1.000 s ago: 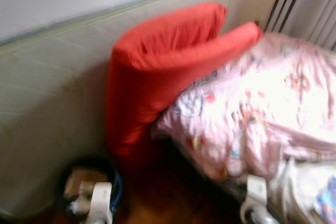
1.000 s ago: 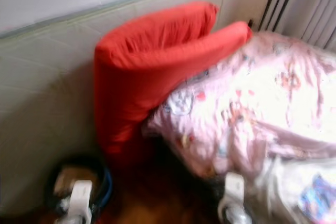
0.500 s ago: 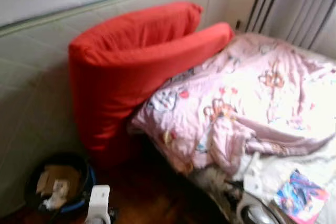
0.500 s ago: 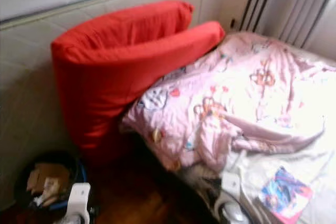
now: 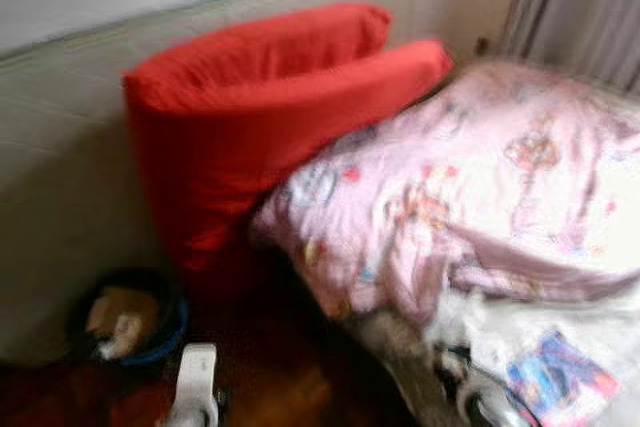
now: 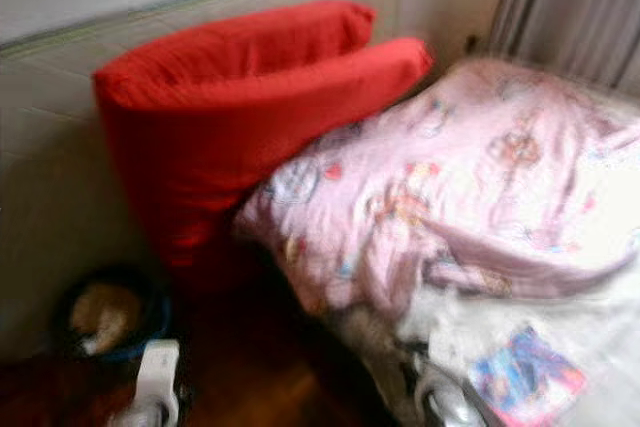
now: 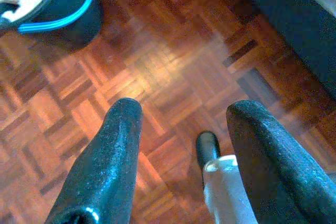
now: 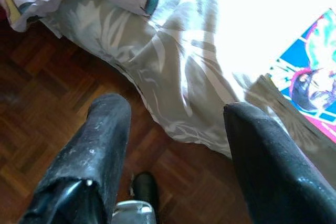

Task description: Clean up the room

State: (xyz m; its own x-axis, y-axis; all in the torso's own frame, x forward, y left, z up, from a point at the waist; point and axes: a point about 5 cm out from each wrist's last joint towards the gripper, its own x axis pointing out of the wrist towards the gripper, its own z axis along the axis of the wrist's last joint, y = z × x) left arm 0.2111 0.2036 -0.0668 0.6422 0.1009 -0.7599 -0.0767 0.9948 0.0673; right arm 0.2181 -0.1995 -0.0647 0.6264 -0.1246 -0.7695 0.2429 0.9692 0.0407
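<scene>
A big red cushion (image 5: 250, 117) leans folded against the pale headboard (image 5: 70, 147), standing beside a rumpled pink patterned duvet (image 5: 470, 197) on the bed. A colourful magazine (image 5: 560, 377) lies on the white sheet near the bed's corner, also seen as the magazine (image 8: 310, 77) in the right wrist view. My left gripper (image 7: 184, 156) hangs open over the parquet floor, empty. My right gripper (image 8: 173, 150) is open too, empty, above the hanging sheet edge (image 8: 157, 66). Both forearms show low in the eye views.
A dark bin with a blue rim (image 5: 130, 322) holding cardboard scraps stands on the floor by the headboard, and the same bin (image 7: 47, 3) appears in the left wrist view. Grey curtains (image 5: 590, 7) hang behind the bed. Parquet floor (image 5: 290, 387) lies between bin and bed.
The whole picture has shifted, first left then slightly right, so the camera has moved. The magazine and the bin came into fuller view. Nothing in the scene itself has moved.
</scene>
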